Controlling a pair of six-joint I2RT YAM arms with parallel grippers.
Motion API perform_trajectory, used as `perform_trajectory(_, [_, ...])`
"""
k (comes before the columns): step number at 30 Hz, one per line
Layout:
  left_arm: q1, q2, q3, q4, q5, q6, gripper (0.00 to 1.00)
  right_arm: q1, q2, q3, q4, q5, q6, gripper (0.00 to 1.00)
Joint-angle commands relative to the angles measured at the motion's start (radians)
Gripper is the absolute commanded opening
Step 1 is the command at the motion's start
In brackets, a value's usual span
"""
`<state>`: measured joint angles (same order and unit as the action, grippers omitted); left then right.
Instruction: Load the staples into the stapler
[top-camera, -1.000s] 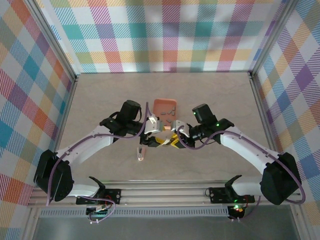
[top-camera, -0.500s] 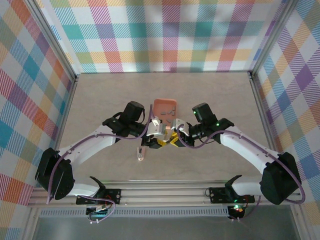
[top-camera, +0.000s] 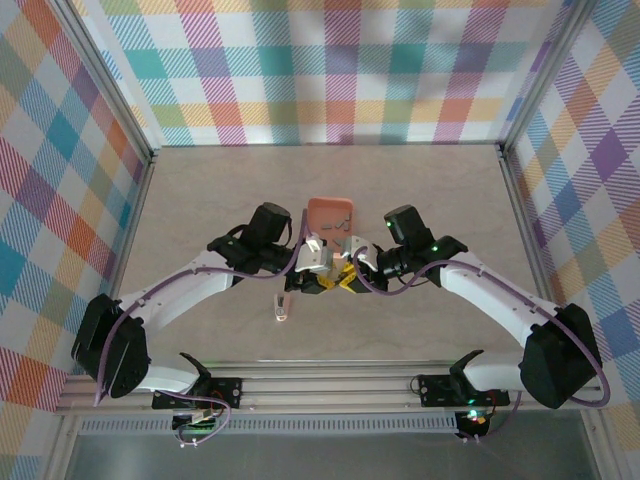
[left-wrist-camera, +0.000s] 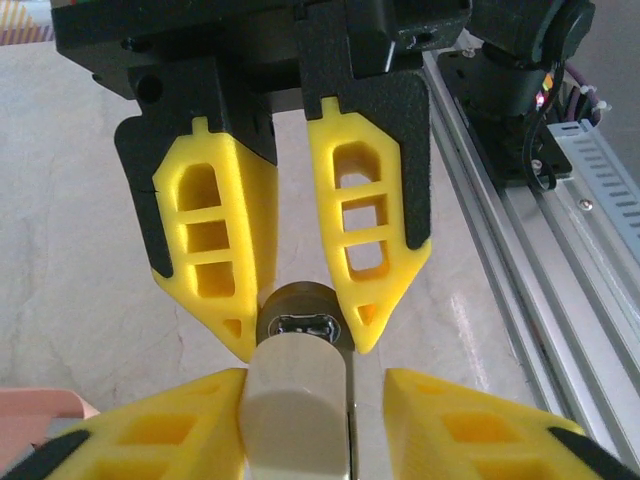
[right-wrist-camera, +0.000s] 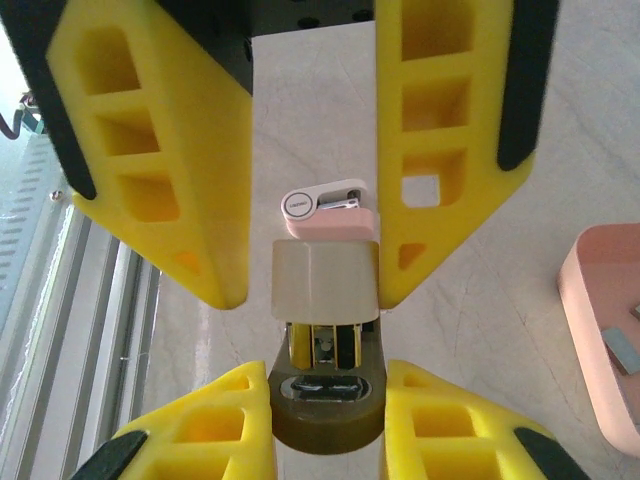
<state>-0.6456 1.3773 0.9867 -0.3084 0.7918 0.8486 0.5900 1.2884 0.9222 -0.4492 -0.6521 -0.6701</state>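
**A:** If we begin at the left side of the table, what comes first?

**B:** The mini stapler (top-camera: 281, 310), pale pink with a white part. It lies flat on the beige tabletop (top-camera: 200, 200), a little nearer to the arm bases than the place where the two arms meet. No claw touches it. From the right wrist it shows on the table just beyond the thing that the claws have between them.

**A:** What does the left gripper do?

**B:** The left gripper (left-wrist-camera: 315, 375) has its yellow fingers on both sides of a small cream and olive-brown object (right-wrist-camera: 325, 280), at its cream block (left-wrist-camera: 298, 420). One finger lies against the block, and at the other finger I see a thin gap. So this claw stands a little open around the block and is not clamped on it.

**A:** What is the object?

**B:** I cannot tell. One end is the blocky cream part. The other is a rounded olive-brown end (right-wrist-camera: 325, 430) with a small metal plate in it.

**A:** Where are the staples?

**B:** The staples (top-camera: 338, 222), short grey metal strips, lie in a shallow salmon-orange tray (top-camera: 310, 205), just behind the two claws in the view from above.

**A:** And the right gripper?

**B:** The right gripper (right-wrist-camera: 325, 368) points toward the left one. It is closed on the olive-brown end, with both yellow fingertips pressing on its sides.
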Motion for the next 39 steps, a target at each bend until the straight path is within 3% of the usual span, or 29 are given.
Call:
perform_trajectory(1, [-0.009,0.008,0.032,0.014,0.015,-0.002,0.29,0.007,0.004,0.019,0.026,-0.041,-0.006,0.00])
perform_trajectory(11, [0.025,-0.026,0.023,-0.002,0.064,-0.008,0.14,-0.015,-0.014,-0.062,0.103,-0.054,-0.001,0.00])
perform_trajectory(27, [0.087,-0.112,-0.014,0.073,0.140,-0.084,0.08,-0.068,-0.007,-0.217,0.257,-0.063,0.080,0.00])
perform_trajectory(34, [0.089,-0.136,-0.018,0.122,0.157,-0.129,0.07,-0.067,0.031,-0.193,0.274,-0.050,0.110,0.19])
perform_trajectory(39, [0.089,-0.151,-0.016,0.144,0.163,-0.150,0.07,-0.050,0.059,-0.177,0.281,-0.035,0.119,0.21])
